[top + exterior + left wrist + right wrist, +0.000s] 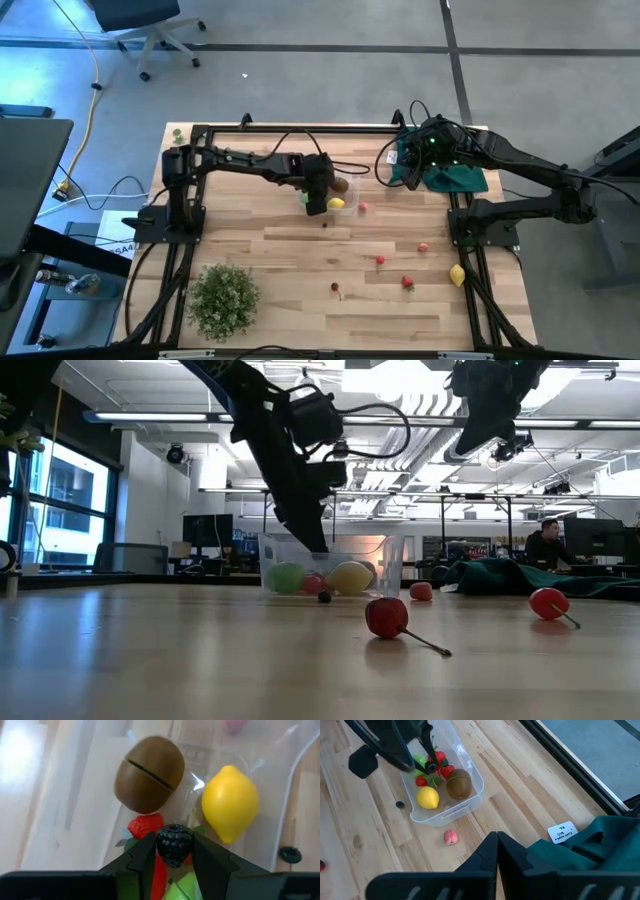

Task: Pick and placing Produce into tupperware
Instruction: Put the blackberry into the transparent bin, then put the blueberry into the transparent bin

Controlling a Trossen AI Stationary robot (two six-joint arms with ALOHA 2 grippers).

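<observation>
From above, the left gripper (316, 203) hangs over the clear tupperware (352, 187) near the middle top of the frame, so what it holds can drop inside. Small red fruits, like one strawberry (408, 283), lie lower right, and a lemon (457, 274) sits by the right edge. The right gripper (418, 150) waits at the upper right over the green cloth (455, 178), out of the way. In the low view, the tub sits in the middle with a green ball (285, 577) inside, and a cherry (386, 616) lies in front. In the left wrist view, the two fingers (144, 856) pinch a blackberry (174, 844) at the bottom middle, just above the kiwi (149, 774) and another lemon (230, 802) in the tub. In the right wrist view, the right fingers are shut on nothing at the bottom, and a pink peach (450, 837) lies just outside the tub.
</observation>
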